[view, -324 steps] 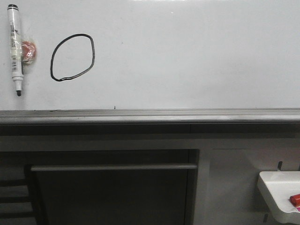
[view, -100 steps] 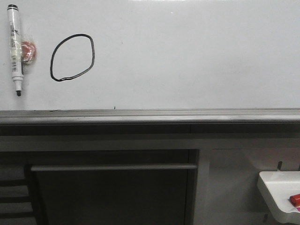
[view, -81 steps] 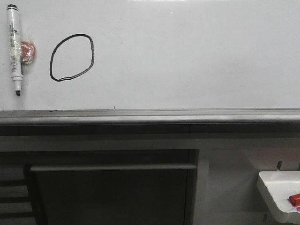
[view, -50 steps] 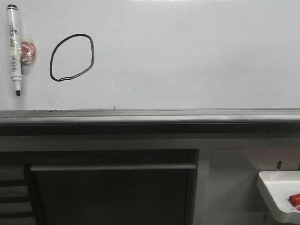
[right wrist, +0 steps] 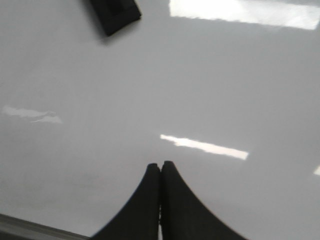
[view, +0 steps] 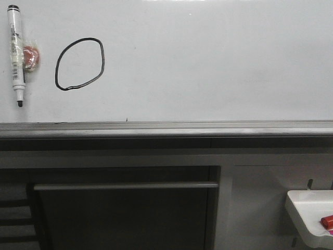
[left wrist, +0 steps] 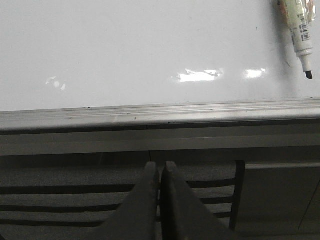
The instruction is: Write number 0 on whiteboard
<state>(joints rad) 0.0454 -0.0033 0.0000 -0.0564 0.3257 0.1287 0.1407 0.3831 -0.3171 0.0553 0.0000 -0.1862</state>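
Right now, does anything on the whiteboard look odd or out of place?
Only small things: the number 0 is a closed but lopsided oval, and the marker lies uncapped on the whiteboard beside it, tip bare. Nothing spilled or damaged.

The number 0 (view: 80, 63) and marker (view: 17, 54) sit in the same place as before

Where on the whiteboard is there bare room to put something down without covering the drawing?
The wide stretch of whiteboard right of the number 0, down to the grey edge strip, is bare. The left end is crowded: the marker with a red blob beside it lies close to the oval.
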